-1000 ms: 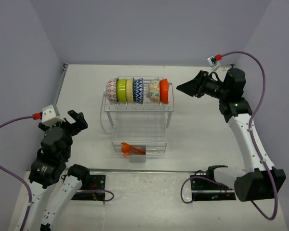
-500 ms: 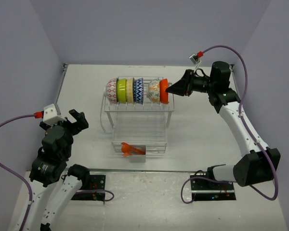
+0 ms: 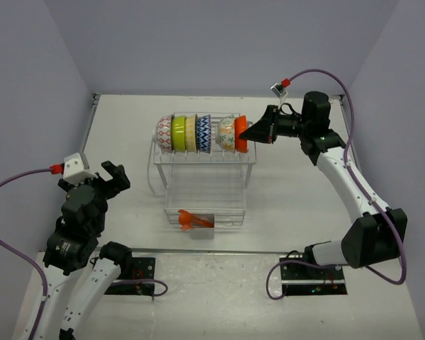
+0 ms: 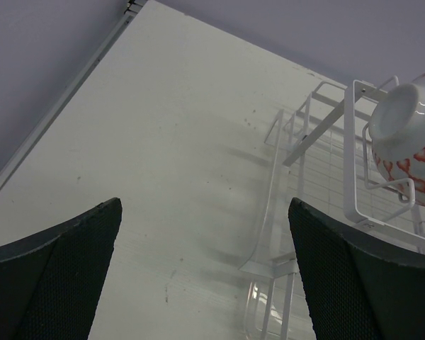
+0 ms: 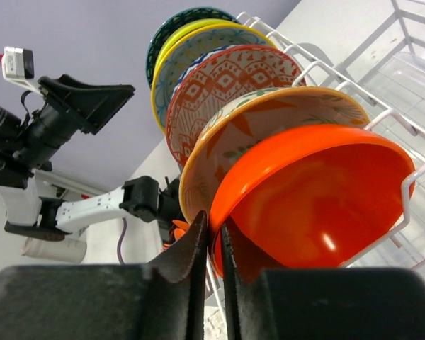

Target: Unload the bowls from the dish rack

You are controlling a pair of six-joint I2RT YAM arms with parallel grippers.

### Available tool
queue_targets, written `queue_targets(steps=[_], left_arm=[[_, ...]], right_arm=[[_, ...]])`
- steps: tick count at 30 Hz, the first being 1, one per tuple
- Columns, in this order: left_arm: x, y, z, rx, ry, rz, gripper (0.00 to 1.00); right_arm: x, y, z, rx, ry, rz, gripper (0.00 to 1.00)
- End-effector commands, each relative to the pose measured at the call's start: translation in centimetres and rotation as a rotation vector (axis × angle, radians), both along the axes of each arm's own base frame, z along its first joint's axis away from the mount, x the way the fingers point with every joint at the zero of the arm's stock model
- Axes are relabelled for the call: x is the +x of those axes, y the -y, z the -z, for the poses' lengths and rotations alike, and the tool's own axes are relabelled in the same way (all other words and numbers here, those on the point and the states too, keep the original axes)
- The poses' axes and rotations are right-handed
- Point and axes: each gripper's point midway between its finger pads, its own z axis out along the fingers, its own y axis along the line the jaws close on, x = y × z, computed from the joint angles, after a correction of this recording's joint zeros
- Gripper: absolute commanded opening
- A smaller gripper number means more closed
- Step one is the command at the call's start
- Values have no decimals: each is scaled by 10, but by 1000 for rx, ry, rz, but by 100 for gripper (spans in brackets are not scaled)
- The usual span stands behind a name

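Observation:
Six bowls stand on edge in a row on the upper shelf of the white wire dish rack [image 3: 205, 177]: red-patterned [image 3: 164, 134], lime green [image 3: 178, 132], cream-yellow [image 3: 190, 133], blue-patterned [image 3: 203, 132], floral [image 3: 227, 132] and plain orange [image 3: 241, 134]. My right gripper [image 3: 249, 132] is at the right end of the row. In the right wrist view its fingers [image 5: 214, 227] are pinched on the rim of the orange bowl [image 5: 319, 205], with the floral bowl [image 5: 269, 117] just behind. My left gripper [image 4: 205, 269] is open and empty, left of the rack [image 4: 354, 156].
Orange utensils [image 3: 191, 220] lie in the small front holder of the rack. The red-patterned bowl [image 4: 411, 134] shows at the right of the left wrist view. Grey walls enclose the table on three sides.
My right arm has swung left to the rack, and its gripper has closed on the orange bowl's rim. The left arm has not moved.

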Motion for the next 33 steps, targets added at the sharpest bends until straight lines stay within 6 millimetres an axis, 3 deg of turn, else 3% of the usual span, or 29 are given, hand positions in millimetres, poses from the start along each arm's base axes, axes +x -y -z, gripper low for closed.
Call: queue_targets(steps=[1,15,33], left_arm=[[4,1,-5,4,28,6,100],[2,0,-6,2,34,6,100],[0,-1,-8,-3,45,0,100]], right_arm=[[-1,-2,-3,17,41,-20,4],[-7,16,-24,94,66,52,0],[-18,26,-73,156,161,80,0]])
